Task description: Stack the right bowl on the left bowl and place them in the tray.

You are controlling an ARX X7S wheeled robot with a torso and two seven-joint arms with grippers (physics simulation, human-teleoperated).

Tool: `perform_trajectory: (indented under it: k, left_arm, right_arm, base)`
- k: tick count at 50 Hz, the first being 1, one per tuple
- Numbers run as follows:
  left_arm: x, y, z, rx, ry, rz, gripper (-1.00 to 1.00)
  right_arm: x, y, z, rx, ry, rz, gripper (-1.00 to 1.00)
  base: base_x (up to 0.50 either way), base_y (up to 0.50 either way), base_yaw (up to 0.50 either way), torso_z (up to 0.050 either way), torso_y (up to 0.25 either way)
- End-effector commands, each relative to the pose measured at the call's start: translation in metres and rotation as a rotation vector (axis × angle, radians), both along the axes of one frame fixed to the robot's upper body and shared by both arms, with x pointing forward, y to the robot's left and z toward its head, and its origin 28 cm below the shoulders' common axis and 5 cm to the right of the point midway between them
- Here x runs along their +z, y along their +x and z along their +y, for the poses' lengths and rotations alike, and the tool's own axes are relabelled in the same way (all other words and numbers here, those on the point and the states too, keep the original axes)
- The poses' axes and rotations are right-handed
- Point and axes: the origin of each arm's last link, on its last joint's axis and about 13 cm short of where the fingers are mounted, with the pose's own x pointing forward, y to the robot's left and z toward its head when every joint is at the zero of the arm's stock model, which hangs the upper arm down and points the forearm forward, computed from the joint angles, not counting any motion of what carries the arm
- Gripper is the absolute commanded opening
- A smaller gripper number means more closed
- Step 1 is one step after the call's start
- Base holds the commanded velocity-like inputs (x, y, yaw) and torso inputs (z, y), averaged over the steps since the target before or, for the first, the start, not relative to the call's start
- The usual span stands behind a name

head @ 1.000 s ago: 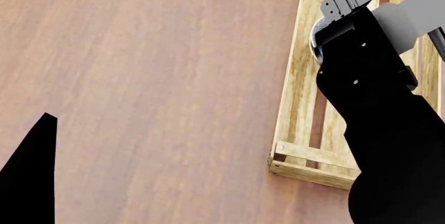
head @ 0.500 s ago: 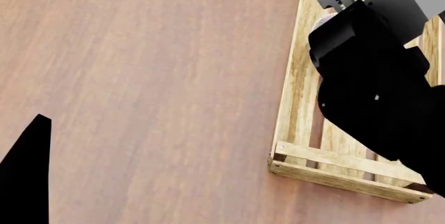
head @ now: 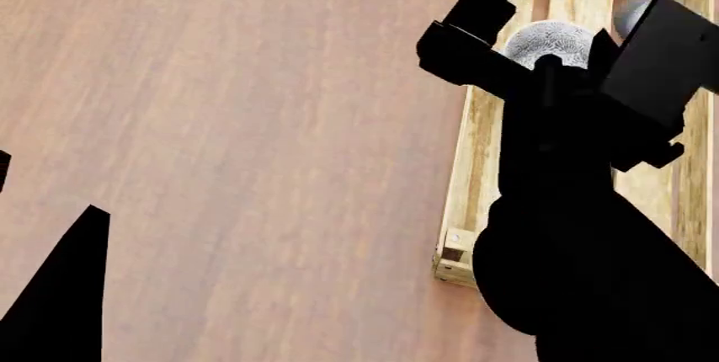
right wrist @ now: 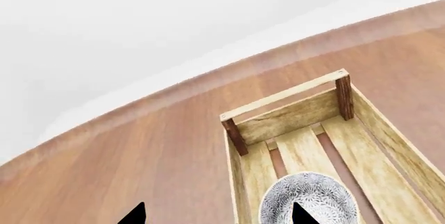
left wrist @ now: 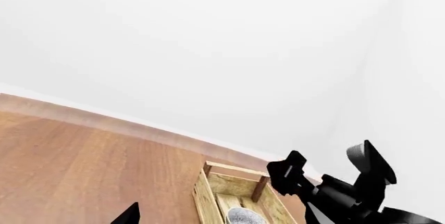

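The left gripper (head: 50, 295) is closest to the robot in the head view. It shows only as a black pointed shape at the near left, over the brown wooden table (head: 247, 126). You cannot tell if its fingers are apart or together. It holds nothing that can be seen, and it is well apart from the tray (head: 466, 177).

The right arm (head: 584, 210) is a big black shape on the right side. It reaches out over the near part of the tray and hides much of it. The right gripper (right wrist: 215, 214) is up above the tray. In the right wrist view two black fingertips (right wrist: 132, 216) show far apart, so it is spread wide and grips nothing.

Past the arm, a grey speckled bowl (head: 548, 42) sits inside the tray on the slats, toward the far end. In the right wrist view the bowl (right wrist: 309, 200) lies under the gripper, near one fingertip. You cannot tell if it is one bowl or two stacked.

Farther still is the tray's far end (right wrist: 285, 96), with its dark corner posts. Beyond it the table runs on to a white wall (right wrist: 139, 26).
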Motion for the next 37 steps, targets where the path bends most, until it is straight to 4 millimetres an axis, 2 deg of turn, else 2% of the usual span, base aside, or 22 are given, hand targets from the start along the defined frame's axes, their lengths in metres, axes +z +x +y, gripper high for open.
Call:
perform_trajectory:
  k: [1, 8, 16, 23, 28, 37]
  left_arm:
    - [-0.004, 0.001, -0.003, -0.004, 0.013, 0.011, 1.00]
    - [-0.006, 0.001, -0.004, -0.009, 0.017, 0.016, 1.00]
    - [-0.010, 0.005, -0.005, 0.000, 0.025, 0.032, 1.00]
    - [-0.014, 0.009, -0.006, 0.005, 0.036, 0.049, 1.00]
    - [-0.017, 0.010, -0.006, 0.007, 0.042, 0.059, 1.00]
    - [-0.022, 0.013, -0.007, 0.011, 0.050, 0.074, 1.00]
  right_arm:
    - [-0.028, -0.047, 0.006, 0.091, -0.147, -0.281, 1.00]
    - [-0.049, -0.055, 0.008, -0.007, -0.369, -0.362, 1.00]
    - [-0.068, -0.062, 0.012, -0.030, -0.423, -0.417, 1.00]
    - [-0.089, -0.069, 0.013, -0.090, -0.557, -0.452, 1.00]
    - [-0.102, -0.074, 0.014, -0.100, -0.562, -0.455, 1.00]
    - [-0.110, -0.082, 0.014, -0.113, -0.578, -0.467, 1.00]
  base:
    - [0.00, 0.00, 0.00, 0.000, 0.000]
    - [0.00, 0.00, 0.00, 0.000, 0.000]
    - [0.00, 0.00, 0.00, 0.000, 0.000]
    - [0.00, 0.00, 0.00, 0.000, 0.000]
    - [0.00, 0.00, 0.00, 0.000, 0.000]
    - [0.00, 0.00, 0.00, 0.000, 0.000]
